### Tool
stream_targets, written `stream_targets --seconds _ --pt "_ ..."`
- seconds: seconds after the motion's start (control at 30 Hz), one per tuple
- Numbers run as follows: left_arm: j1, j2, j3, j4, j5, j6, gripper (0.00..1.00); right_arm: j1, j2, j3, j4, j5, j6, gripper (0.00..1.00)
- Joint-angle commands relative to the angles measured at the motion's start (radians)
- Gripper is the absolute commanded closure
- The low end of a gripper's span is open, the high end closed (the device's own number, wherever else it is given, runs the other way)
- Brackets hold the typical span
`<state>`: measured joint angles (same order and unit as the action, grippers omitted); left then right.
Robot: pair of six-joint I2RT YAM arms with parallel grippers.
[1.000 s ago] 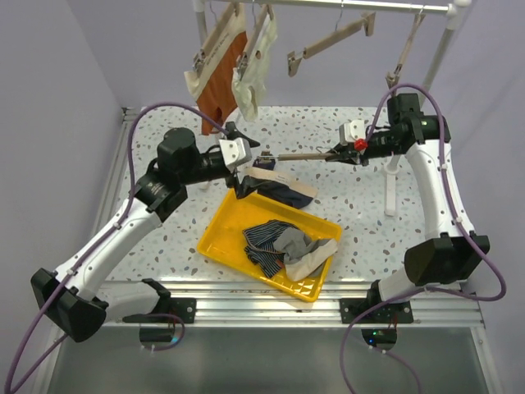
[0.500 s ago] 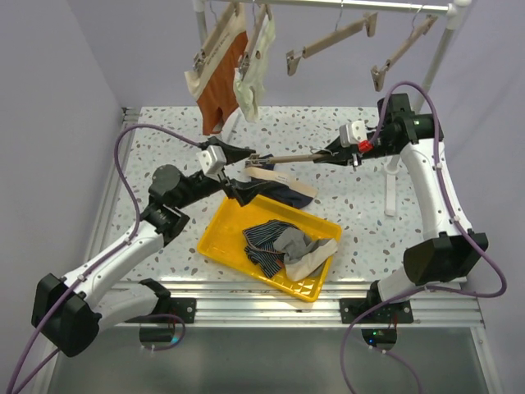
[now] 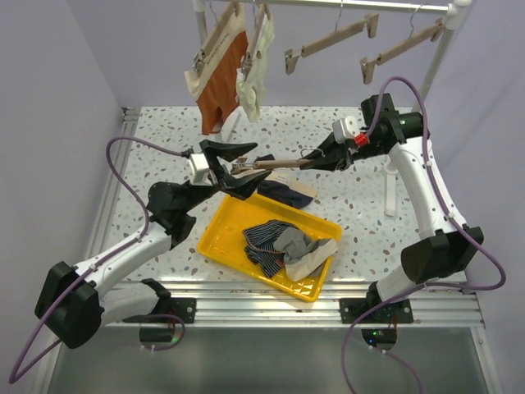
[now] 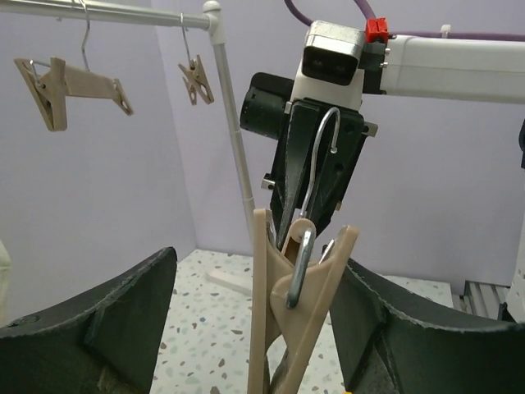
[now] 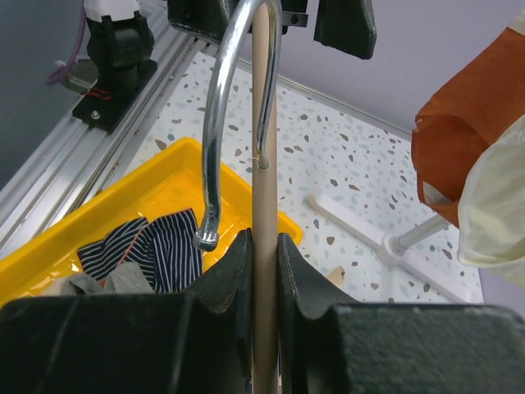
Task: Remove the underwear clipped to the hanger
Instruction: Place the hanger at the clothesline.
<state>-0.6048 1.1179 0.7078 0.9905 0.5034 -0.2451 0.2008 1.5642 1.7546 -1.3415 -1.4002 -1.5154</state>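
My right gripper [image 3: 321,158] is shut on the bar of a wooden hanger [image 3: 283,163] and holds it level above the table; its fingers [image 5: 230,279] pinch the bar in the right wrist view. My left gripper [image 3: 235,167] is open, with the hanger's end clip [image 4: 297,295] between its spread fingers [image 4: 107,324]. A navy brief [image 3: 285,191] lies under the hanger at the tray's far rim; I cannot tell if a clip holds it. Striped navy [image 3: 264,238] and grey-white [image 3: 297,246] briefs lie in the yellow tray [image 3: 220,230]. Orange-red [image 3: 218,97] and cream [image 3: 249,90] briefs hang clipped on the rack.
The clothes rail [image 3: 361,5] crosses the back, with two empty wooden hangers [image 3: 328,43] on it. Its white post [image 3: 435,57] and foot [image 3: 390,193] stand at the right, beside my right arm. The tray fills the near middle of the table.
My left arm has swung left and turned its open gripper up around the hanger's clip end. My right gripper has carried the hanger a little left. The empty hangers on the rail have swung.
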Motion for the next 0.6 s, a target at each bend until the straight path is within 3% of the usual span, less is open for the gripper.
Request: stream_targets --seconds 0.0,0.2,0.4,0.57 --pt "-0.007 0.019 -0.031 0.232 -0.034 -0.065 0.25 0.002 0.02 0.058 -0.234 -0.147 0.058 1.0" --pt "-0.019 0.051 -0.05 0.358 -0.088 -0.105 0.31 0.009 0.046 0.091 -0.239 -0.16 0.083 1.0" --pt "-0.042 0.095 -0.013 0.378 -0.072 -0.125 0.41 0.02 0.057 0.077 -0.24 -0.131 0.081 1.0" --pt "-0.056 0.108 -0.004 0.392 -0.068 -0.128 0.62 0.029 0.063 0.089 -0.24 -0.137 0.081 1.0"
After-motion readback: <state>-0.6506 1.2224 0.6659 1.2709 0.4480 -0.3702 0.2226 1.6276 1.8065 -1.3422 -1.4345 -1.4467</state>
